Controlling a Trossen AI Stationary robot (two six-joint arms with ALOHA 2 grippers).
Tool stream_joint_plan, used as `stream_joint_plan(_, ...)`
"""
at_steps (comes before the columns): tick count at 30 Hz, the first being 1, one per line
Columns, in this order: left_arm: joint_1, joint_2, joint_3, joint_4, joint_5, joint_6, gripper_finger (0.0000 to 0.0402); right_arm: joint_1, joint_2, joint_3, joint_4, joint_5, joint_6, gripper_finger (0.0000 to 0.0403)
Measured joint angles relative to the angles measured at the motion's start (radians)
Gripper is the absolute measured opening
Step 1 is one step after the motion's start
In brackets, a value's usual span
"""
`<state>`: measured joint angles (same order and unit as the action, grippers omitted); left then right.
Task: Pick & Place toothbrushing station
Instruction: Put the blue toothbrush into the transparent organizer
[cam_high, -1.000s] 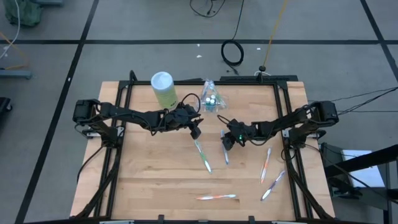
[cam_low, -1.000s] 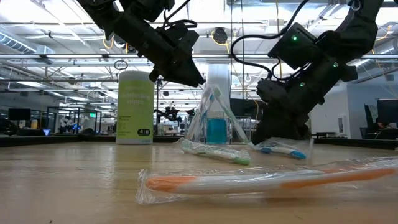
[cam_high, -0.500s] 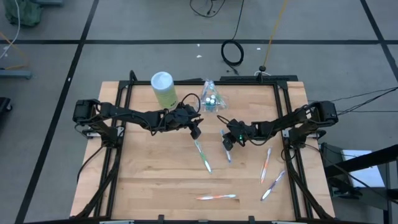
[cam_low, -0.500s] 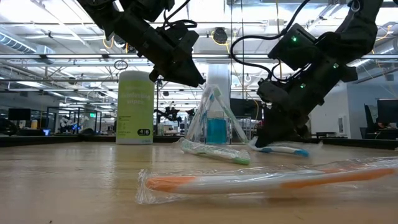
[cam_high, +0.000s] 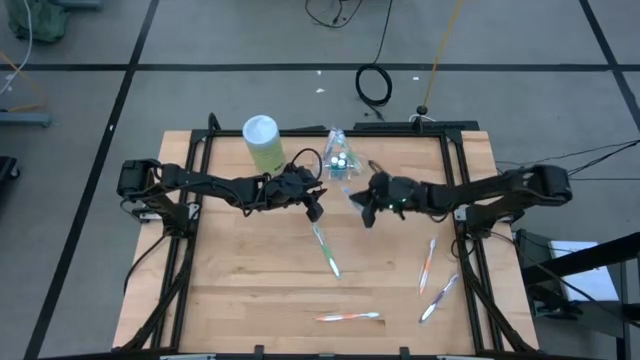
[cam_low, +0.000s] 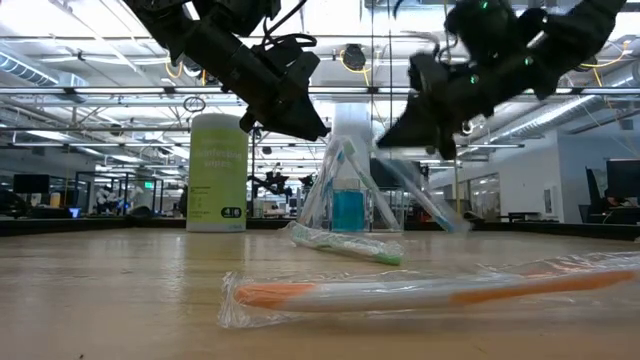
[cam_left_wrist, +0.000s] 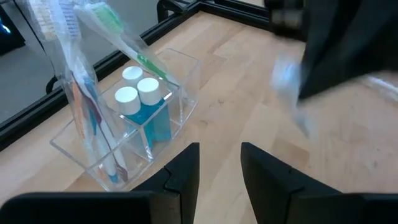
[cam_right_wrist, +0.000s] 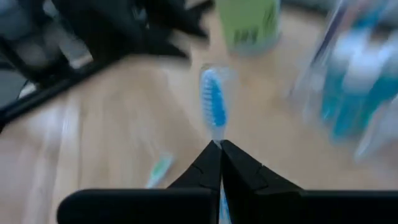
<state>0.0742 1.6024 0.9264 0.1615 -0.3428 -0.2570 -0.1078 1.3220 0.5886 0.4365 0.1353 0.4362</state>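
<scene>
A clear holder (cam_high: 338, 158) near the table's far edge keeps blue tubes (cam_left_wrist: 140, 102) and wrapped toothbrushes (cam_left_wrist: 93, 93) standing in its compartments. My right gripper (cam_high: 366, 207) hovers just in front of it, shut on a wrapped blue toothbrush (cam_right_wrist: 213, 106). My left gripper (cam_high: 314, 210) hangs open above the table left of the holder, nothing between its fingers (cam_left_wrist: 186, 171). A green toothbrush (cam_high: 326, 250), two orange ones (cam_high: 349, 317) (cam_high: 428, 262) and a blue one (cam_high: 438, 297) lie flat in their wrappers. My right gripper pinches the wrapped blue toothbrush between its two fingers, just behind the bristle head (cam_right_wrist: 217, 140). The head sticks out beyond the fingertips. The brush (cam_low: 440, 210) is lifted clear of the table and slants down below the gripper.
A green canister with a white lid (cam_high: 262, 142) stands at the far left of the board. The loose toothbrushes lie over the near and right parts of the table. Black frame rails (cam_high: 458, 180) run along the table's sides.
My right gripper has taken hold of the blue toothbrush that lay on the table and has risen with it, tipping up and shifting toward the far edge and the holder. The brush is now lifted clear.
</scene>
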Motion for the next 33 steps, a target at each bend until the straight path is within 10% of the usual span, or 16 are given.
stream_joint_plan(10, 0.000, 0.000, 0.000, 0.017, 0.000, 0.011, 0.0124, -0.069, -0.091, 0.026, 0.354, 0.255, -0.587, 0.0000)
stream_joint_plan(33, 0.000, 0.000, 0.000, 0.023, 0.000, 0.017, 0.0124, -0.306, 0.211, 0.026, 0.741, 0.152, -0.577, 0.0000)
